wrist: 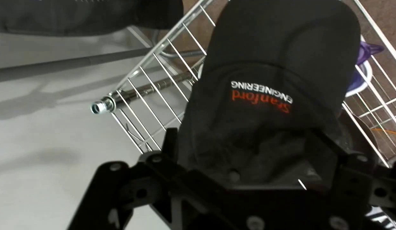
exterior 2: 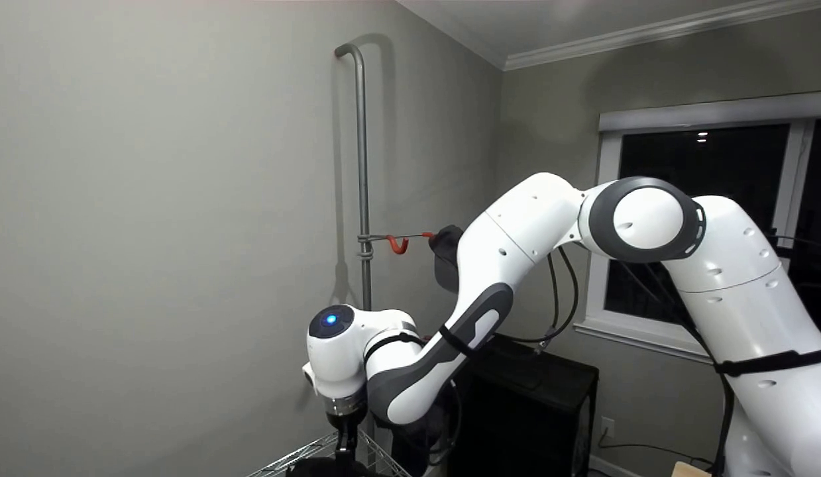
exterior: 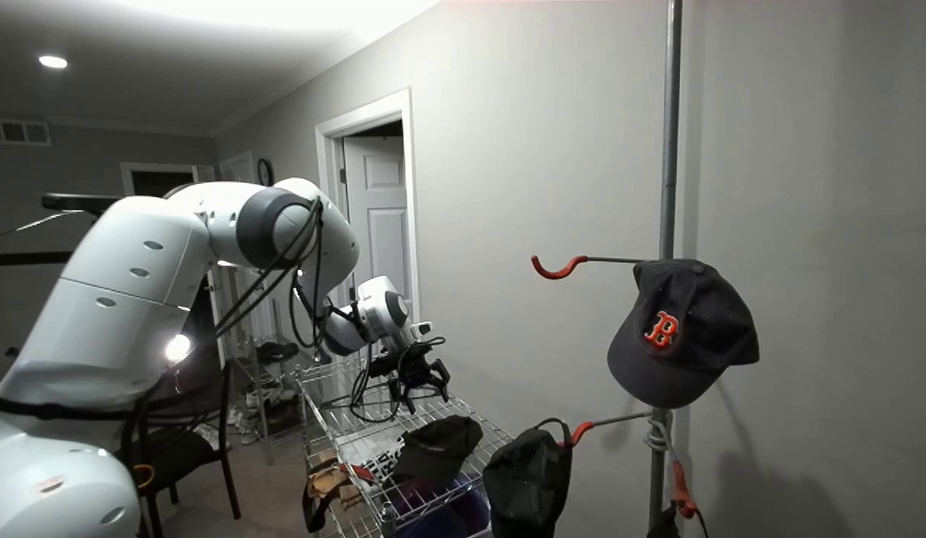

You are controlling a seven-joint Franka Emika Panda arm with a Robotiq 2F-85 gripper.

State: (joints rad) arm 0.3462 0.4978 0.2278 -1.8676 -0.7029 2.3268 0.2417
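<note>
A black cap (wrist: 271,70) with white and orange lettering lies on a wire rack in the wrist view, its brim toward the top of the picture. My gripper (exterior: 427,402) stands open just above this black cap (exterior: 439,448), with a small gap visible in an exterior view. Its two fingers are spread wide across the crown in the wrist view, and nothing is gripped between them. In an exterior view only the upper part of the gripper shows at the bottom edge, over a dark shape that is partly cut off.
A metal pole (exterior: 669,149) carries red-tipped hooks. A navy cap (exterior: 694,329) with a red B hangs on the upper part, and a black mesh cap (exterior: 530,478) hangs from a lower hook (exterior: 580,433). The wire rack (exterior: 343,441) holds blue and purple items underneath. A chair (exterior: 182,448) stands behind.
</note>
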